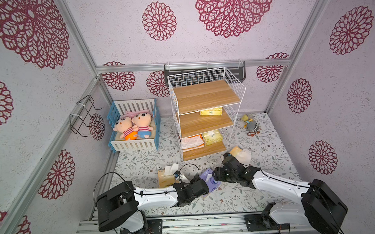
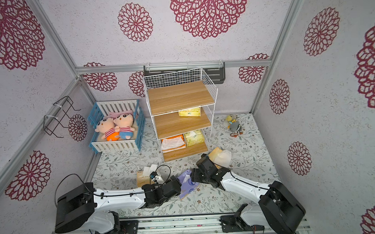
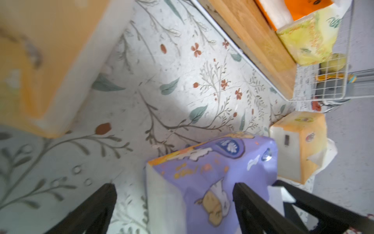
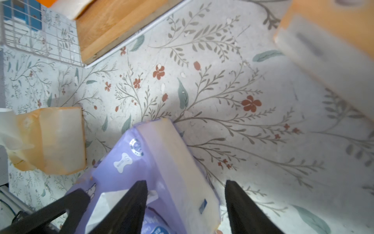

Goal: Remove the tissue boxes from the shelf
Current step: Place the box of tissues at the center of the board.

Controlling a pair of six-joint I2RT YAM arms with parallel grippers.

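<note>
Soft purple plastic-wrapped tissue pack (image 3: pixel 212 166) off the tall white wire-and-wood shelf (image 1: pixel 203 95), down on the floral mat (image 1: pixel 140 163). Likely light, squashy, slick; best pinched across the narrow width. Left gripper (image 3: pixel 174 186) spread wide astride it; right gripper (image 4: pixel 185 182) parted, not clamping.

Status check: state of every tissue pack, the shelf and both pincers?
left pincer: open.
right pincer: open.
purple pack: on the table, between both pincers.
left pale orange pack: on the table, tissue out.
right pale orange pack: on the table, tissue out.
bright orange pack: bottom tier, tissue showing.
lower yellow-green pack: bottom tier, tissue out.
upper yellow-green pack: middle tier.
shelf: upright, three packs on it.
</note>
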